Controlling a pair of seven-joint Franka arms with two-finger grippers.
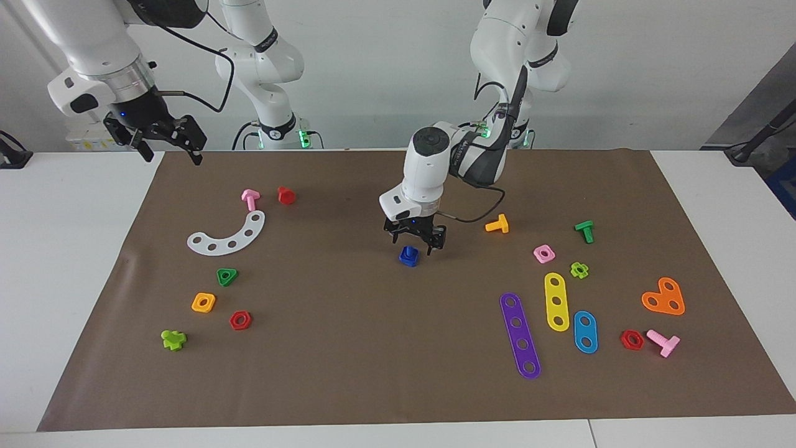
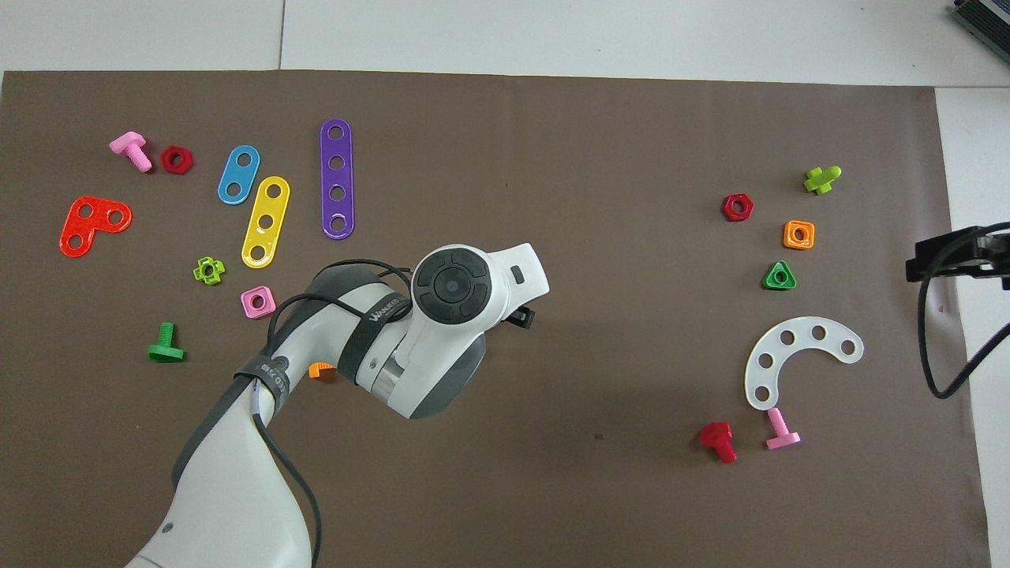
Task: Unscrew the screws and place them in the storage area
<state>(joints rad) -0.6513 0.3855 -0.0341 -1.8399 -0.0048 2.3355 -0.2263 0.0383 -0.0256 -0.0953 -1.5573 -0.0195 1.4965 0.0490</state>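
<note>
The right gripper (image 1: 166, 147) waits in the air over the mat's (image 1: 348, 348) edge at its own arm's end of the table, fingers spread wide; the overhead view catches only its dark tip (image 2: 959, 254). The left gripper (image 1: 415, 244) hangs low just above the blue bolt (image 1: 408, 256) near the mat's middle, fingers open, with no contact showing. Only the facing view shows the bolt; from overhead the left arm (image 2: 442, 315) covers it and the gripper.

Toward the right arm's end lie seven loose pieces: a pink bolt (image 1: 250, 199) and red bolt (image 1: 286, 195) nearest the robots, then a white arc (image 1: 227, 236), and farther out a green triangle nut (image 1: 227, 276), orange nut (image 1: 203, 302), red nut (image 1: 240, 320) and lime piece (image 1: 173, 340).

The storage area (image 1: 609, 292) toward the left arm's end holds ten: an orange bolt (image 1: 497, 224) and green bolt (image 1: 584, 231) nearest, a pink nut (image 1: 543, 253), a lime nut (image 1: 579, 270), three strips (image 1: 557, 301), an orange plate (image 1: 663, 298), a second red nut (image 1: 632, 339) and a second pink bolt (image 1: 663, 341).
</note>
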